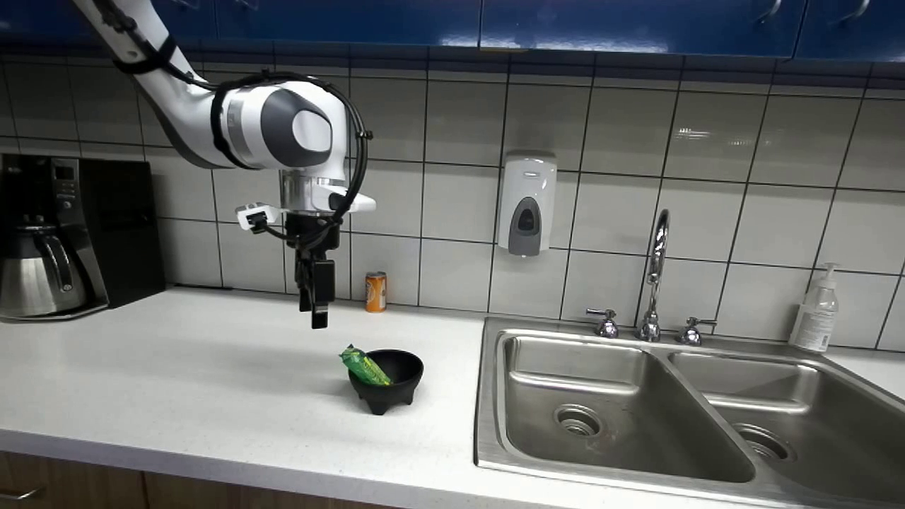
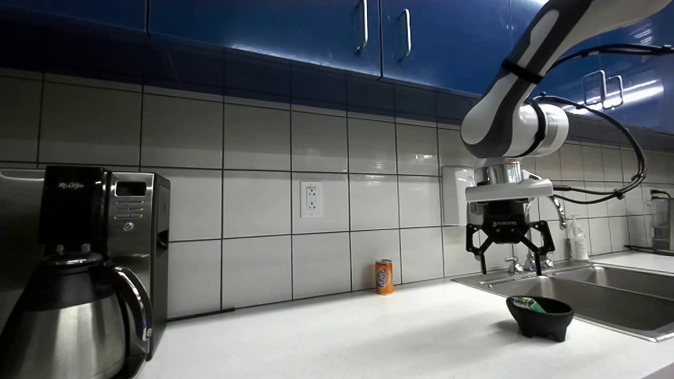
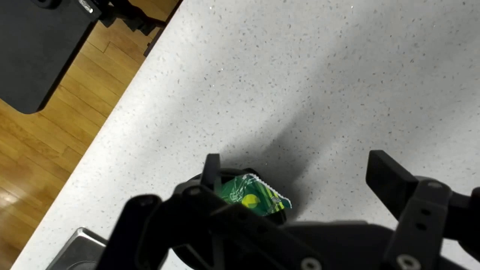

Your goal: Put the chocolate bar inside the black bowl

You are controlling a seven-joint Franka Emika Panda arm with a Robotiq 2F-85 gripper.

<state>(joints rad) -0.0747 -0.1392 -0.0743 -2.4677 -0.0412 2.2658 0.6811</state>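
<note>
Green chocolate bar [image 1: 365,367] leaned in black bowl [image 1: 401,391], end past rim, gripper [image 2: 511,272] gaped empty above, seemingly clear, sink [image 1: 489,396] apart.

chocolate bar [image 3: 253,195]: shiny, crinkled; sink [image 1: 491,396]: smooth metal; cabinets [image 2: 253,31]: glossy; tiles [image 1: 626,124]: glossy; floor [image 3: 56,142]: wood.

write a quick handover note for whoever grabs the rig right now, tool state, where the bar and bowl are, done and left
The tool: open, empty, raised above the counter.
The chocolate bar: leaning in the black bowl, one end poking past the rim. Bowl upright on the counter.
Done: bar in the bowl, clear of the tool.
Left: probably just backing the tool away.
</note>
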